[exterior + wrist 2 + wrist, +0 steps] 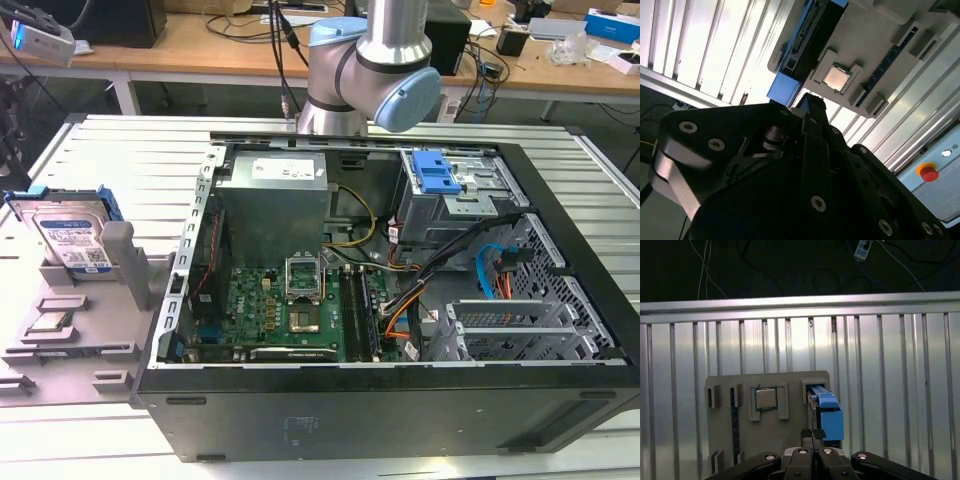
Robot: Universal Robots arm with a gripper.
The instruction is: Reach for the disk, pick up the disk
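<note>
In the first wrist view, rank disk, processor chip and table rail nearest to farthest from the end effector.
1. Disk, standing in holder slot, ahead of the end effector.
2. Processor chip, in holder recess.
3. Table rail, beyond the holder.

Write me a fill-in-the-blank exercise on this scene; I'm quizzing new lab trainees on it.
1. The flat silver metal hard drive with a blue plastic frame stands on ___ in the grey plastic holder.
2. In the exterior view, that holder lies to the ___ of the black computer case.
3. The square silver processor chip lies flat in a pocket of the same ___.

Missing words: edge; left; holder.
</note>
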